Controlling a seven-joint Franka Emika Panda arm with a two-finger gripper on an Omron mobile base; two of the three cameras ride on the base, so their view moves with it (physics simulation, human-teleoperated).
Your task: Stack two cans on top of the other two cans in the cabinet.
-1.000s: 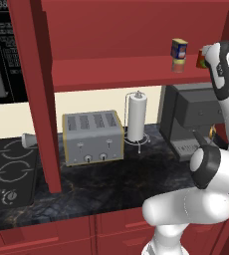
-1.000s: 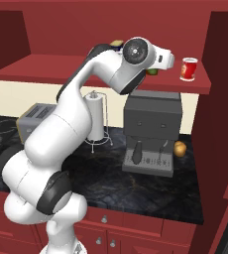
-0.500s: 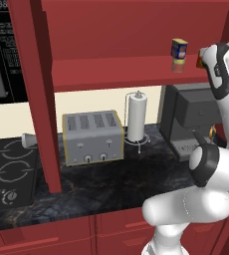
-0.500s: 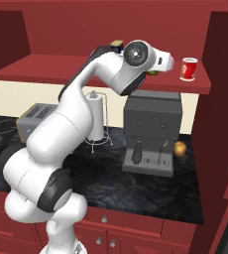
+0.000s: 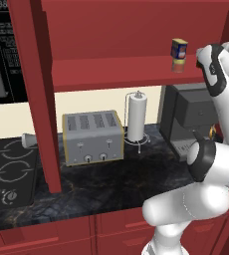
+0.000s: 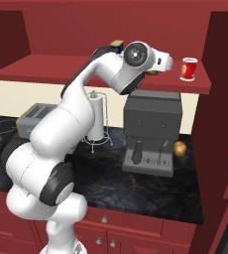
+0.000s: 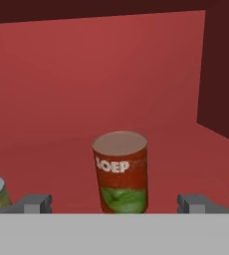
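Hovering: gripper (image 7: pixel 114 204) level with the cabinet shelf, jaws spread wide, nothing between them; the two finger tips (image 7: pixel 34 203) stand well apart either side of the dark red can
Dark red can: dark red can with a green band (image 7: pixel 120 172) upright on the shelf, straight ahead of the gripper in the hand view, not touched by either tip
Blue can: blue can with yellow markings (image 5: pixel 178 49) sitting on top of the tan-brown can (image 5: pixel 177 65) in the left base view, the pair at the right part of the shelf, just left of the arm's wrist
Red-and-white can: bright red can with a white label (image 6: pixel 189 69) upright near the right end of the shelf in the right base view, just beside the cabinet's side wall, apart from the other cans
Cabinet: dark red cabinet (image 5: pixel 111 69) with a wide flat shelf and an upright post running down to the tabletop
Arm: white arm (image 6: pixel 71 124) reaching up from the base, its hand at shelf height over the coffee machine
Tabletop: dark marbled tabletop (image 5: pixel 111 179) carrying a silver toaster (image 5: pixel 92 137), a paper towel holder (image 5: pixel 136 117) and a grey coffee machine (image 6: pixel 150 131)
Beside the machine: a small orange fruit (image 6: pixel 180 148) on the tabletop, right of the coffee machine
Far left: black stovetop (image 5: pixel 7 174) with a microwave (image 5: pixel 2 50) above it
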